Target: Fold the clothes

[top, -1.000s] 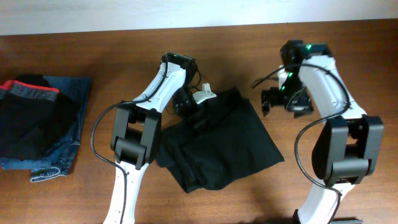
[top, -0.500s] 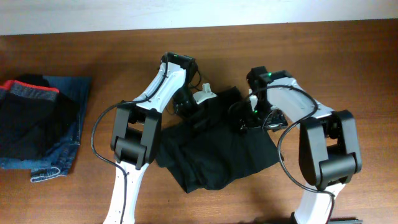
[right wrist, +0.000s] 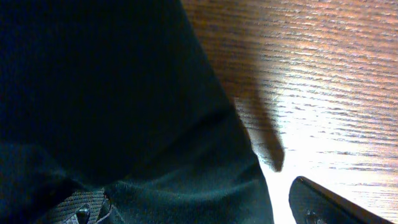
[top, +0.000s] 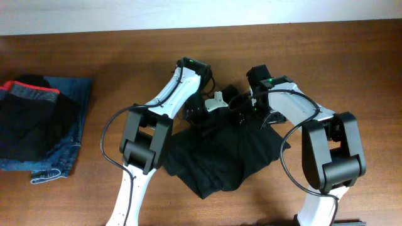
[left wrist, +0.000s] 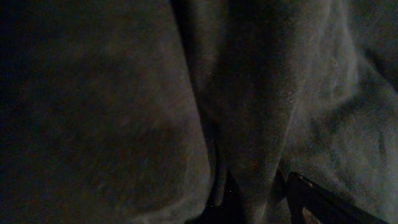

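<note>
On the counter (top: 326, 56), at twelve o'clock on the clothes (top: 220, 154): right gripper (top: 242, 117) jaws apart astride the hem; left gripper (top: 212, 108) jaws, cannot tell.

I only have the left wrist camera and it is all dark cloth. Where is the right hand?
Observer: Overhead, the right hand is at the black garment's far edge, close beside the left hand.
Operator: Is it gripping yet?
Observer: Its wrist view shows its fingers apart, with cloth lying between them.
Operator: Anything else around?
Observer: Folded jeans at the table's left end, apart from the garment.
</note>
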Controlling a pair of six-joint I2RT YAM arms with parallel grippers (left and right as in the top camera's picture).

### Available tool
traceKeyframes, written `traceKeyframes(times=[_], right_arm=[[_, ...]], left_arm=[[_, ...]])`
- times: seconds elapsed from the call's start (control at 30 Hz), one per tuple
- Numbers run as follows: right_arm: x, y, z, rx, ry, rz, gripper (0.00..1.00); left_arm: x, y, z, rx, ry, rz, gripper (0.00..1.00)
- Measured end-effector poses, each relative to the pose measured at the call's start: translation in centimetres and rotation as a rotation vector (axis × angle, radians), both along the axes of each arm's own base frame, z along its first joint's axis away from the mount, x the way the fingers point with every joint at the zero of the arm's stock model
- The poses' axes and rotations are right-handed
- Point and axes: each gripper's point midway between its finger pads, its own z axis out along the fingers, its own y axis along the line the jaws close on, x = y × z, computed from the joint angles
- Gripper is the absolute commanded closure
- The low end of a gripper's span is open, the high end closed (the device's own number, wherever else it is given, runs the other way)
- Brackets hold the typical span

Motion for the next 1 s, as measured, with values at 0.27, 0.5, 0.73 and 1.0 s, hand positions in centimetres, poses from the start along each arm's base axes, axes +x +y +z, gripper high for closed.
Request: traceKeyframes(times=[0.27, 0.5, 0.73, 1.0], right_arm=[[0.3, 0.1, 0.0, 0.004, -0.012, -0.01, 0.01], [0.4, 0.1, 0.0, 0.004, -0.015, -0.014, 0.01], [0.7, -0.3, 3.5, -0.033, 0.015, -0.019, 0.01], [5.4, -1.1, 19.3, -0.06, -0.318, -0.021, 0.01]], left_arm=[[0.0, 0.0, -0.2, 0.009, -0.007, -0.011, 0.82], [-0.2, -0.3, -0.1, 0.0, -0.005, -0.018, 1.0], [0.7, 0.2, 0.3, 0.019, -0.025, 0.0, 1.0], [6.2, 6.4, 2.8, 0.106, -0.159, 0.171, 1.0]])
